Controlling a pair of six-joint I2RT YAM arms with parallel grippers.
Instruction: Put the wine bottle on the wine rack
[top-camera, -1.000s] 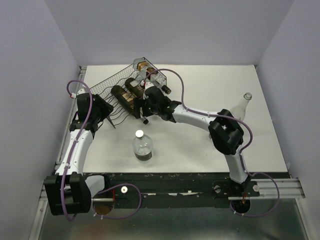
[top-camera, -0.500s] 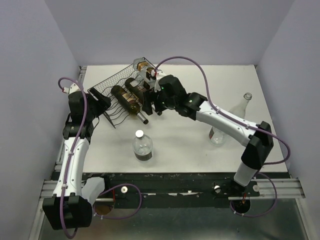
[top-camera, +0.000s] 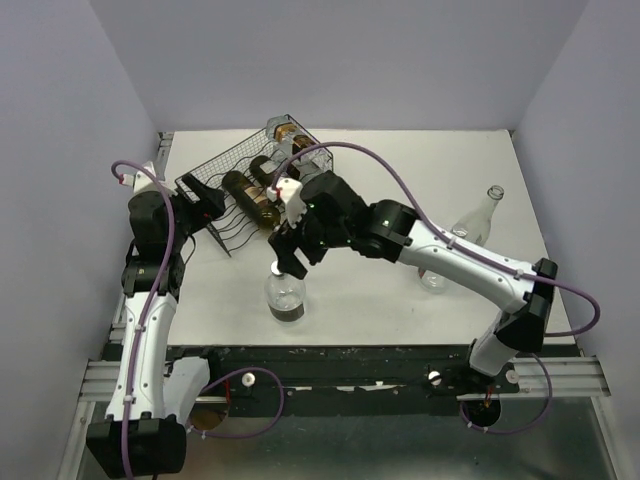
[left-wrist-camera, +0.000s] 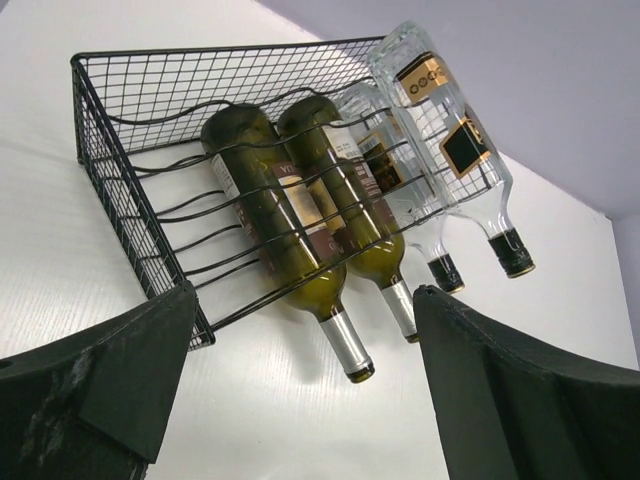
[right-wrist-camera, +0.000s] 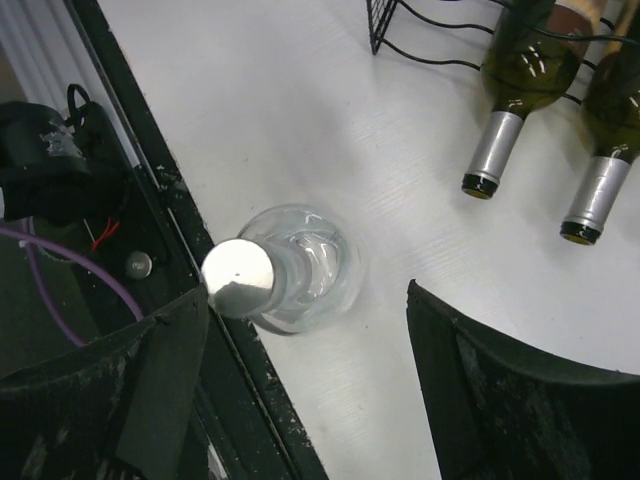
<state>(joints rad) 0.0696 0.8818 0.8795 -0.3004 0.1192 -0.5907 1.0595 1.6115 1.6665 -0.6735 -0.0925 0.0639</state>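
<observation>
The black wire wine rack (top-camera: 215, 172) lies at the back left and holds two green bottles (left-wrist-camera: 270, 210) and two clear ones (left-wrist-camera: 440, 130), necks pointing toward the table's middle. A clear wine bottle (top-camera: 286, 297) with a silver cap (right-wrist-camera: 238, 277) stands upright near the front edge. My right gripper (top-camera: 287, 258) hovers open just above it; in the right wrist view the cap sits by the left finger, and the right gripper (right-wrist-camera: 305, 385) holds nothing. My left gripper (top-camera: 208, 206) is open at the rack's near left corner, and the left gripper (left-wrist-camera: 300, 400) is empty.
A second clear bottle (top-camera: 470, 225) stands upright at the right side of the table. The table's black front rail (right-wrist-camera: 200, 260) runs right beside the standing bottle. The green bottles' necks (right-wrist-camera: 495, 150) overhang the rack toward the table's middle.
My right arm drew back from the rack and swung toward the front, ending over the standing clear bottle. My left gripper opened wider and shifted slightly beside the rack.
</observation>
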